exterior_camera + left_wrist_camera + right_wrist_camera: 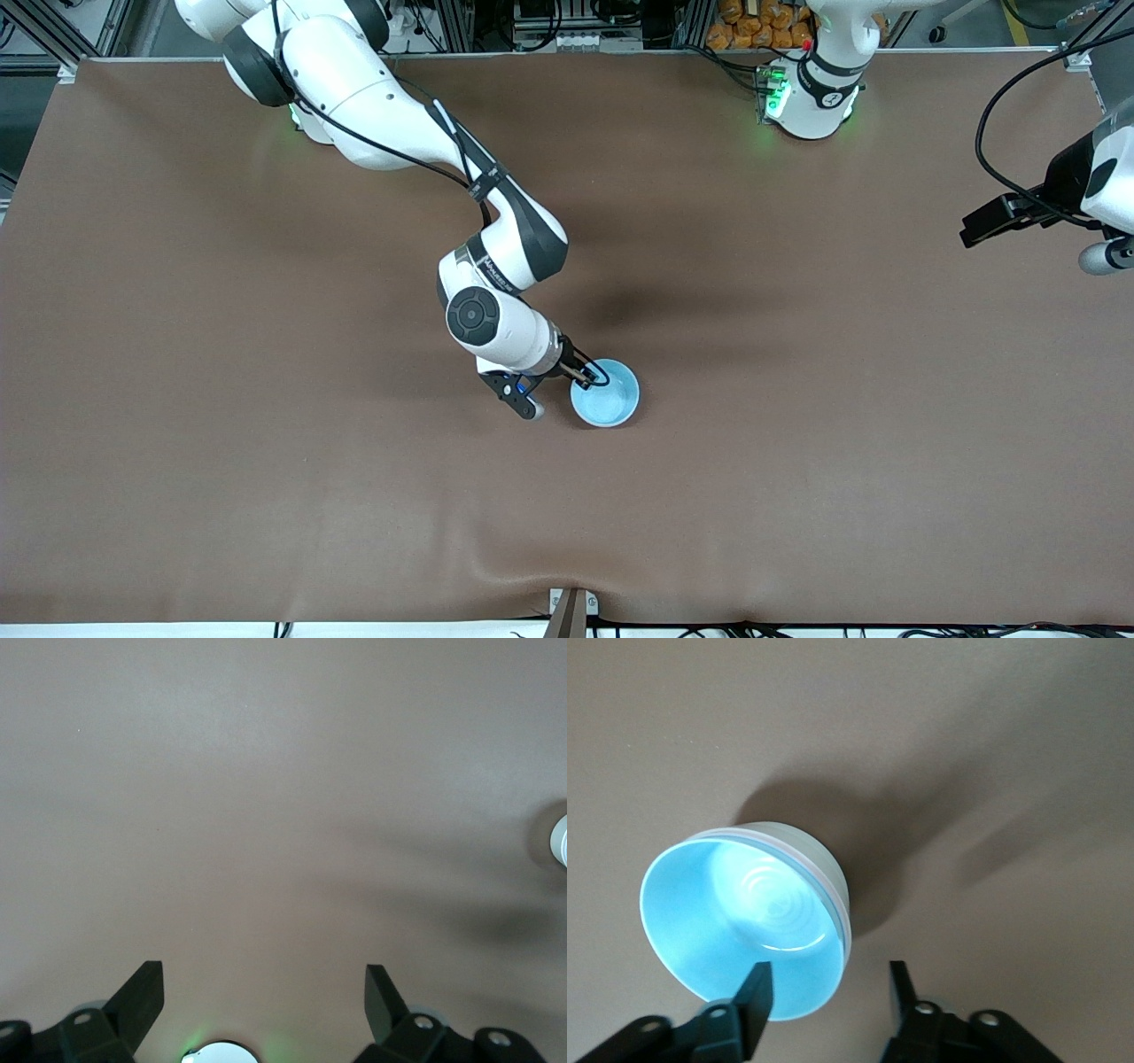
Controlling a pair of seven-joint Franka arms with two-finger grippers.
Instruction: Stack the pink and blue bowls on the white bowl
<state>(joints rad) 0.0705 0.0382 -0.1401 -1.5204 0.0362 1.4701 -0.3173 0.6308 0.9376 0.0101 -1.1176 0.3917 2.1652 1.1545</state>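
Observation:
A light blue bowl [607, 394] stands near the middle of the table. In the right wrist view the blue bowl [744, 921] sits nested inside a whitish bowl [819, 858], whose outer wall and thin rim lines show around it. I cannot make out a pink bowl. My right gripper [588, 376] is open at the bowl's rim; in its own view [828, 974] one finger [755, 988] is over the blue inside and the other is outside the wall. My left gripper [264, 979] is open and empty above bare table; the left arm [1085, 182] waits at its end of the table.
The brown table cover [266, 399] is bare around the stack. A bracket [567, 611] sits at the table's edge nearest the front camera. A small white round thing [560, 837] shows at the edge of the left wrist view.

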